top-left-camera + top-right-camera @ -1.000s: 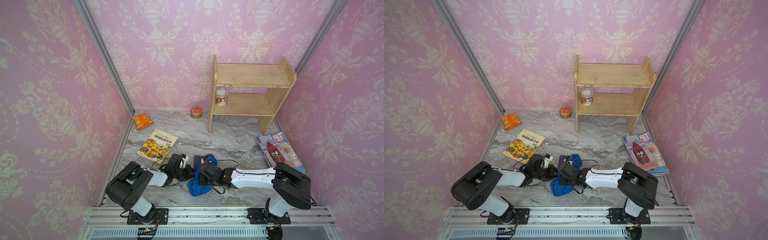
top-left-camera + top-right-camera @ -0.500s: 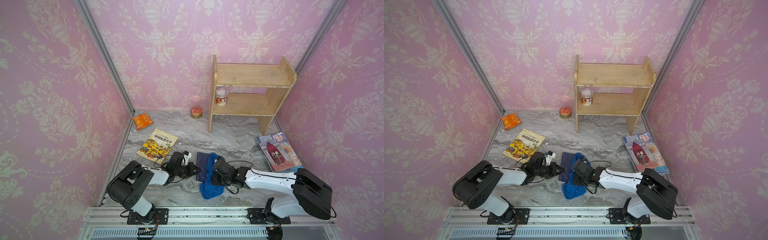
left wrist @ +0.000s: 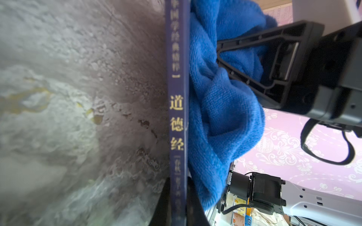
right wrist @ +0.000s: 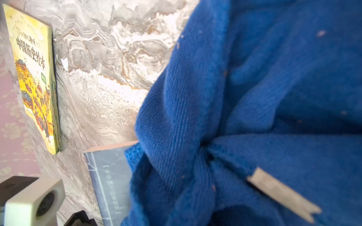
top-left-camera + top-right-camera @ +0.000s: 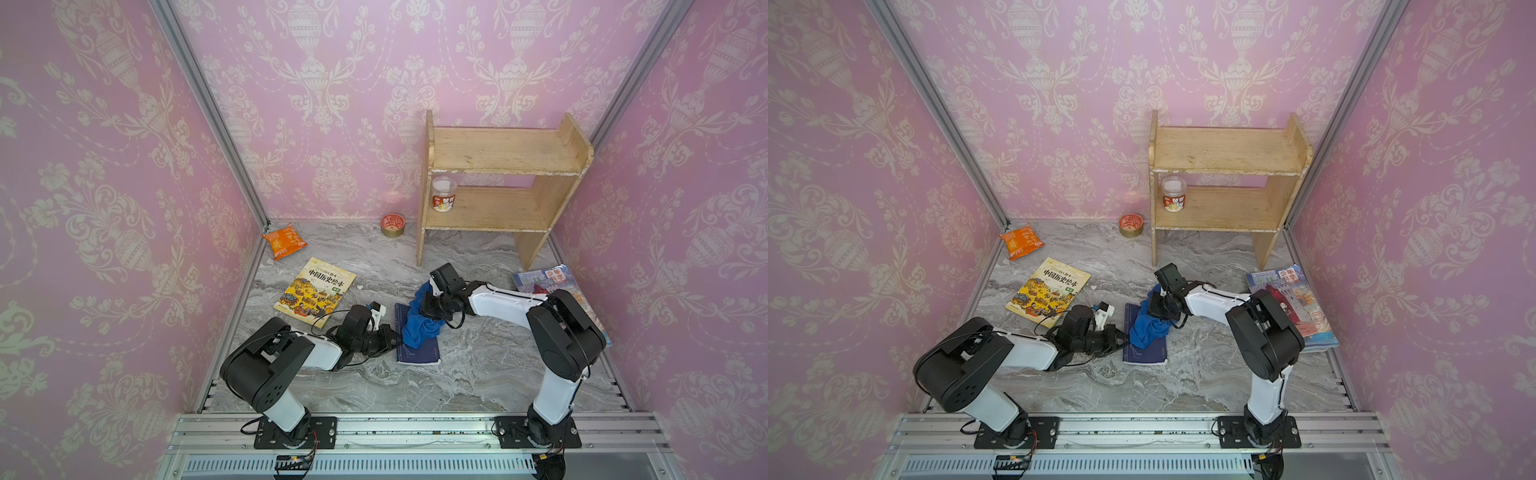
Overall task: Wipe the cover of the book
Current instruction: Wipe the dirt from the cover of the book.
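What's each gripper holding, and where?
The left gripper clamps the navy book at its spine edge; right gripper pinches the blue cloth by a bunched fold.

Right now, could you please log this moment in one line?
left gripper: shut on book | right gripper: shut on cloth | cloth: on book cover

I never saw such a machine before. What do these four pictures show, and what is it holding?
This is a robot with two arms, fixed to a rail at the front of a marble table. Each arm ends in a claw. Both top views look down on the whole scene; the two close pictures come from cameras on the wrists. The right claw is shut on a blue cloth, which lies on a dark blue book. The left claw pinches that book's spine. Elsewhere lie a yellow picture book, an orange snack bag, a round tin and a colourful book; a wooden shelf holds a jar.
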